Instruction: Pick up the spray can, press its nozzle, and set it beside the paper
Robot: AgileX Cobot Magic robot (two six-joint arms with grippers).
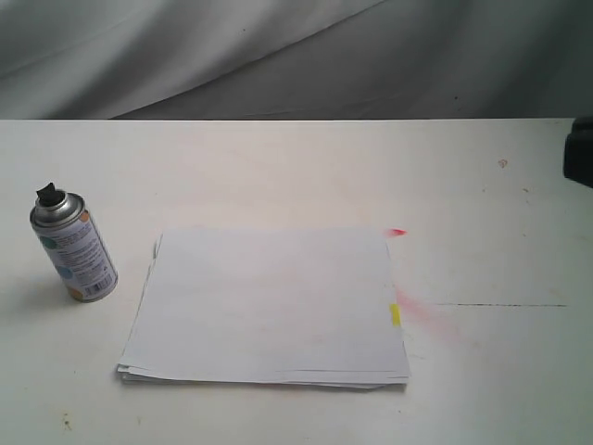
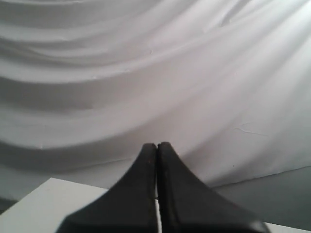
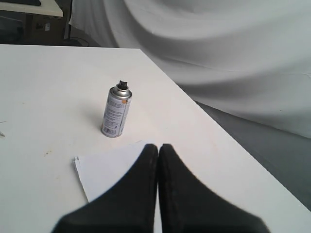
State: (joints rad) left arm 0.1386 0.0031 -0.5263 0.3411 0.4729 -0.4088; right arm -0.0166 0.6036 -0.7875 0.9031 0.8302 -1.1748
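Pincers: my left gripper (image 2: 156, 145) and my right gripper (image 3: 159, 145) are both pressed together, gripping nothing.
Spray can (image 1: 74, 246): upright on the table (image 1: 278, 167), just beside the paper (image 1: 269, 306), clear of me.
Nozzle (image 1: 48, 194): black, on top.

One white table (image 1: 278, 167). One spray can (image 1: 74, 248) with one black nozzle (image 1: 48, 195). One stack of paper (image 1: 269, 306), its sheets too thin to count, bearing one yellow tab (image 1: 396, 315). Two black grippers: the left gripper (image 2: 156, 145) and the right gripper (image 3: 158, 146). One grey cloth backdrop (image 1: 278, 56). One small red mark (image 1: 397, 232) and one pink smear (image 1: 434, 320) on the table.
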